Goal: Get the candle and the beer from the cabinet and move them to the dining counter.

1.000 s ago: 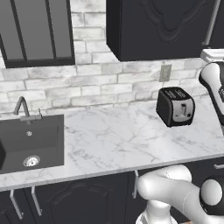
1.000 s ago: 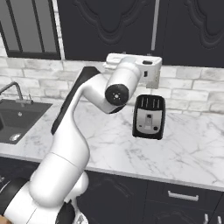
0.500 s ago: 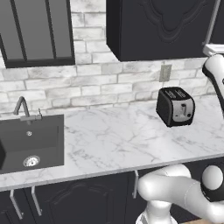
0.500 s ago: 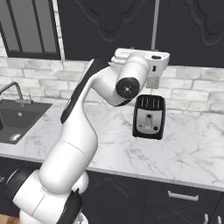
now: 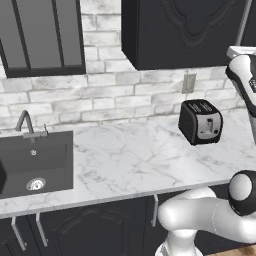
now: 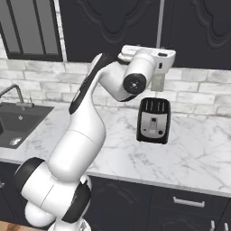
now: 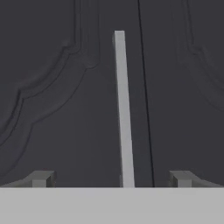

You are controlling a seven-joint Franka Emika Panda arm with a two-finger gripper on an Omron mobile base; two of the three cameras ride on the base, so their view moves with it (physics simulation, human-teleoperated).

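Observation:
The black cabinet [image 5: 185,30] [image 6: 113,22] hangs over the worktop with its carved door [image 7: 52,87] shut. Its long grey bar handle [image 7: 124,109] [image 6: 160,20] [image 5: 242,22] runs along the door's edge. My gripper [image 7: 111,178] is open and faces the door close up, with the handle rising between the two fingertips [image 7: 41,177] and touching neither. In the right base view my white hand [image 6: 151,56] is raised to the cabinet's lower edge, just under the handle. The candle and the beer are hidden. The dining counter is out of view.
A black toaster [image 5: 201,121] [image 6: 153,120] stands on the marble worktop [image 5: 130,160] below the hand. A black sink [image 5: 32,162] with a faucet [image 5: 25,122] lies to the left. A glass-fronted cabinet [image 5: 40,35] hangs at the upper left. A wall outlet [image 5: 189,83] sits above the toaster.
The arm has lifted the hand slightly near the cabinet's lower edge. The gripper stays open.

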